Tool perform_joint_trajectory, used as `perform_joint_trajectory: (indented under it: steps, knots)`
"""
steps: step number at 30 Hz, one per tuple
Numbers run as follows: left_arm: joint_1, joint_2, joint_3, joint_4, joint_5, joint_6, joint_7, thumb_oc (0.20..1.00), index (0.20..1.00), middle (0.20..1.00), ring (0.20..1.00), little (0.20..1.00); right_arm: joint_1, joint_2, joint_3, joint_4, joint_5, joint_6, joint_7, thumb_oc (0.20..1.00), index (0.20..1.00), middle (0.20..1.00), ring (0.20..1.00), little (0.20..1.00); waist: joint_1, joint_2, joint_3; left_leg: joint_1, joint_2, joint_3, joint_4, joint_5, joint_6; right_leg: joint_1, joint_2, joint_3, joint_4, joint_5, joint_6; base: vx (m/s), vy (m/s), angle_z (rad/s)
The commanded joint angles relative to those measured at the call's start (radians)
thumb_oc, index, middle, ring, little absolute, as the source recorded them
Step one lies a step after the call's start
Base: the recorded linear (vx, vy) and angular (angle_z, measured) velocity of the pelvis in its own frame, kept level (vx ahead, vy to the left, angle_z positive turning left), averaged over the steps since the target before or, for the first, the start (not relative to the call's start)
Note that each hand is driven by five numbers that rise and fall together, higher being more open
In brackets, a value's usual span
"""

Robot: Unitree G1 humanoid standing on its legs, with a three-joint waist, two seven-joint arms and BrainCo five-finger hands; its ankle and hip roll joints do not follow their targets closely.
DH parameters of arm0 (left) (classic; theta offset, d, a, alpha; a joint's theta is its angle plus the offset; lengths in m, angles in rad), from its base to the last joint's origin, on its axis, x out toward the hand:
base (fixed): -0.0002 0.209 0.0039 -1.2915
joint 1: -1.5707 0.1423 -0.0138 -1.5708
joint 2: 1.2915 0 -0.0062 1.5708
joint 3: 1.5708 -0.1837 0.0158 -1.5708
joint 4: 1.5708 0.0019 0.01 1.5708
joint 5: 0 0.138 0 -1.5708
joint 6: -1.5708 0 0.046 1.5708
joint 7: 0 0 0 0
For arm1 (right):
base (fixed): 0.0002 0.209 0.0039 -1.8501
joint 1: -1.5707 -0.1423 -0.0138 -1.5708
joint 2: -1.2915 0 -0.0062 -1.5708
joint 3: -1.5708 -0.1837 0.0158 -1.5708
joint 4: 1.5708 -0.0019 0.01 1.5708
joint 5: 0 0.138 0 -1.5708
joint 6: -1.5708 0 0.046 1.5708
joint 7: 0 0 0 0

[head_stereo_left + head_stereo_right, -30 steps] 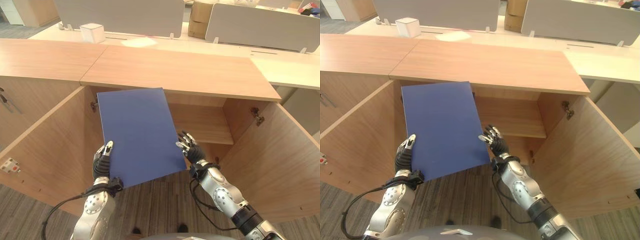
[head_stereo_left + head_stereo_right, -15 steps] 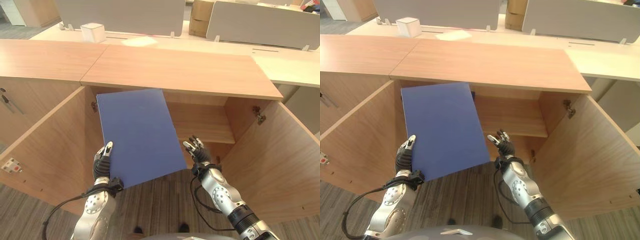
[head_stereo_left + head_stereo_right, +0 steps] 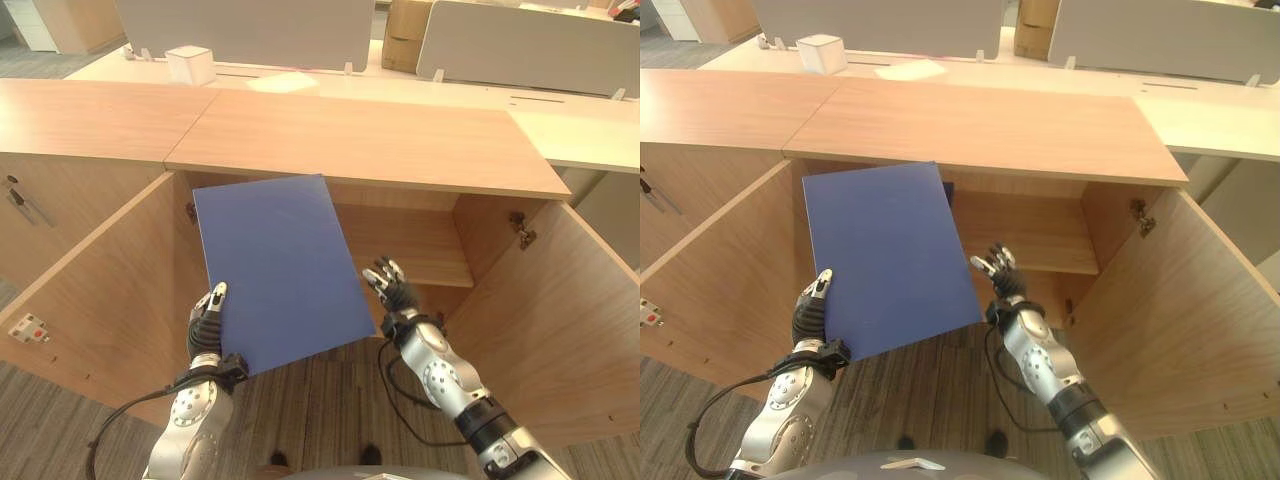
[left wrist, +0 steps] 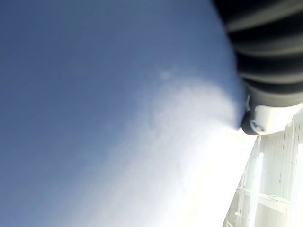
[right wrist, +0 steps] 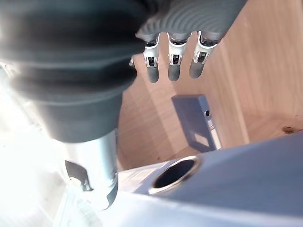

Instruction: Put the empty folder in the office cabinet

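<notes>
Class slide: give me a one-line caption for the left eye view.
Left hand holds a blue folder before the open office cabinet; the open right hand is off it.

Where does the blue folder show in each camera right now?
Left eye: blue folder centre-left, before the open cabinet.
Right eye: centre-left, left hand at its lower corner.
Left wrist: blue surface up close.
Right wrist: grey-blue edge.
Shared landmark: cabinet.
</notes>
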Motion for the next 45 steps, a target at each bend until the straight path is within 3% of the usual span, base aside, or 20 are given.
perform_joint_trajectory:
  steps: [1,13,19,26,35,45]
  knots:
    - [-0.039,0.053,-0.015,-0.125,-0.003,-0.063,-0.026,0.200,0.200,0.200,0.200,0.200,-0.099,0.010,0.030,-0.089,0.009,-0.071,0.055,1.000,1.000,1.000,1.000,1.000,0.019,-0.046,-0.036,-0.043,-0.029,0.066,0.003,-0.072,0.024,0.038,-0.102,-0.018,-0.004,-0.088,0.104,0.00,0.000,0.00]
    - [-0.051,0.052,-0.044,-0.130,-0.055,-0.072,-0.037,0.200,0.200,0.200,0.200,0.200,-0.218,0.019,0.201,-0.149,-0.015,-0.023,0.148,1.000,1.000,1.000,1.000,1.000,0.063,-0.060,-0.029,-0.055,-0.029,0.048,0.003,-0.062,0.022,0.042,-0.100,-0.038,-0.004,-0.092,0.100,0.00,-0.005,0.05]
    - [-0.053,0.062,-0.039,-0.145,-0.058,-0.067,-0.034,0.200,0.200,0.200,0.200,0.200,-0.207,0.015,0.214,-0.118,-0.024,0.002,0.143,1.000,1.000,1.000,1.000,1.000,0.074,-0.064,-0.027,-0.062,-0.031,0.038,0.003,-0.060,0.023,0.041,-0.101,-0.047,-0.004,-0.092,0.100,-0.01,0.000,0.05]
    - [-0.039,0.069,-0.016,-0.160,-0.042,-0.061,-0.016,0.200,0.200,0.200,0.200,0.200,-0.182,0.006,0.180,-0.121,-0.024,-0.002,0.119,1.000,1.000,1.000,1.000,1.000,0.086,-0.069,-0.021,-0.069,-0.032,0.031,0.003,-0.057,0.023,0.034,-0.100,-0.054,-0.004,-0.091,0.100,-0.01,0.000,0.08]
    - [-0.032,0.056,-0.001,-0.167,-0.036,-0.072,0.010,0.200,0.200,0.200,0.200,0.200,-0.150,0.039,0.051,-0.075,0.011,-0.076,0.022,1.000,1.000,1.000,1.000,1.000,0.073,-0.068,-0.022,-0.070,-0.033,0.035,0.003,-0.061,0.026,0.028,-0.101,-0.043,-0.004,-0.085,0.101,0.00,0.000,0.00]
    - [-0.022,0.052,0.001,-0.158,-0.042,-0.071,0.018,0.200,0.200,0.200,0.200,0.200,-0.152,0.075,0.006,0.000,0.021,-0.077,-0.030,1.000,1.000,1.000,1.000,1.000,0.068,-0.060,-0.022,-0.068,-0.036,0.036,0.003,-0.063,0.028,0.025,-0.103,-0.036,-0.004,-0.081,0.102,0.00,0.000,0.00]
